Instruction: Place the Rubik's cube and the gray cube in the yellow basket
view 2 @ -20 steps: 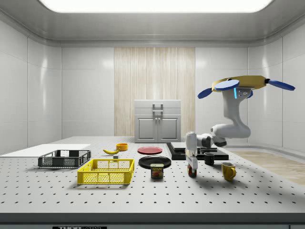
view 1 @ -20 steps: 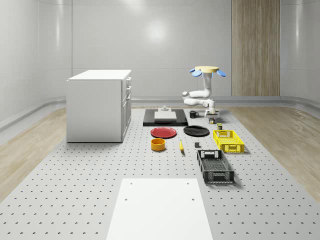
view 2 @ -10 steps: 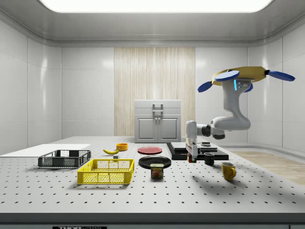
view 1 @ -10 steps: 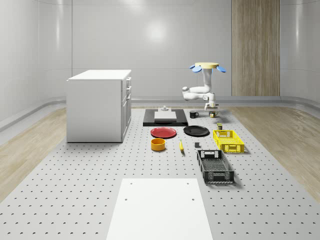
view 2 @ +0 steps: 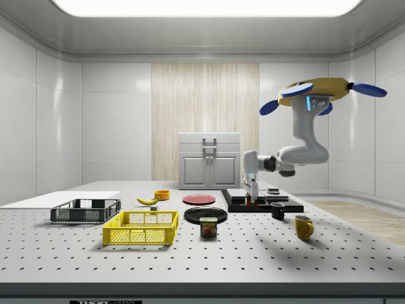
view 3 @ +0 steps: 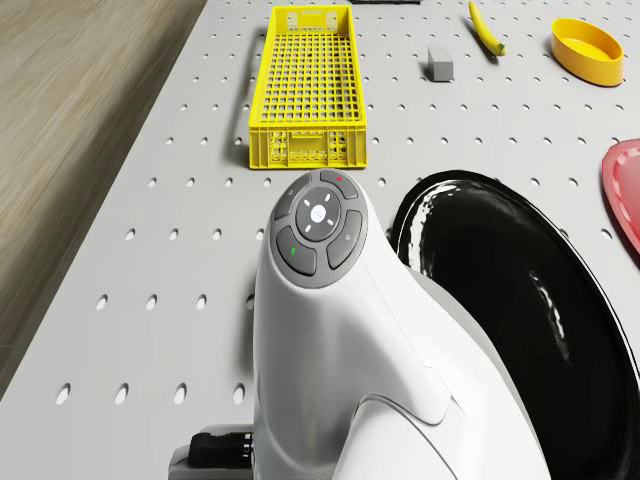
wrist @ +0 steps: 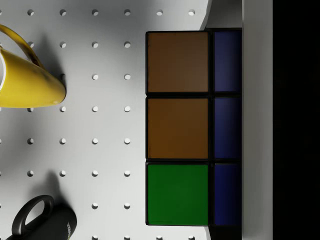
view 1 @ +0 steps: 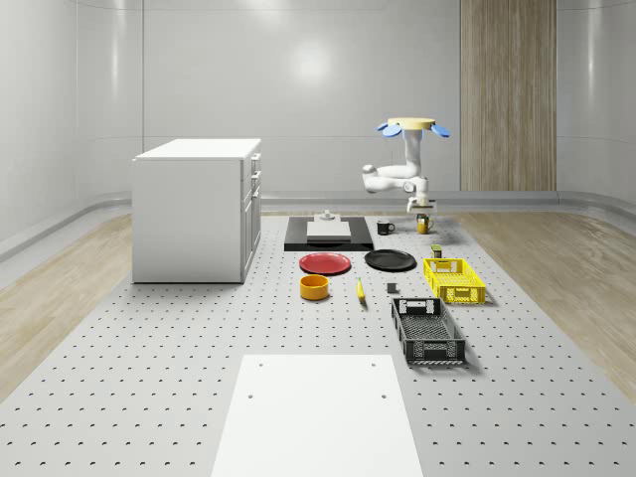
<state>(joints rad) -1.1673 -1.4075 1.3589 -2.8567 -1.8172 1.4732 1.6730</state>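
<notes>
**A puzzle cube up close, with two mugs below**

A Rubik's cube (wrist: 177, 127) sits very close to the camera. One side shows three squares in a row: two brown ones and one green one. Next to them runs a row of dark blue squares on another side of the cube. A pale gray strip of the gripper's body hides part of the blue side. Past the strip, all is black.

Far below is the gray table (wrist: 110, 125), dotted with rows of small round holes. A yellow mug (wrist: 25, 80) stands on it. A black mug (wrist: 47, 222) with a looped handle stands near it, apart from the yellow one.
</notes>
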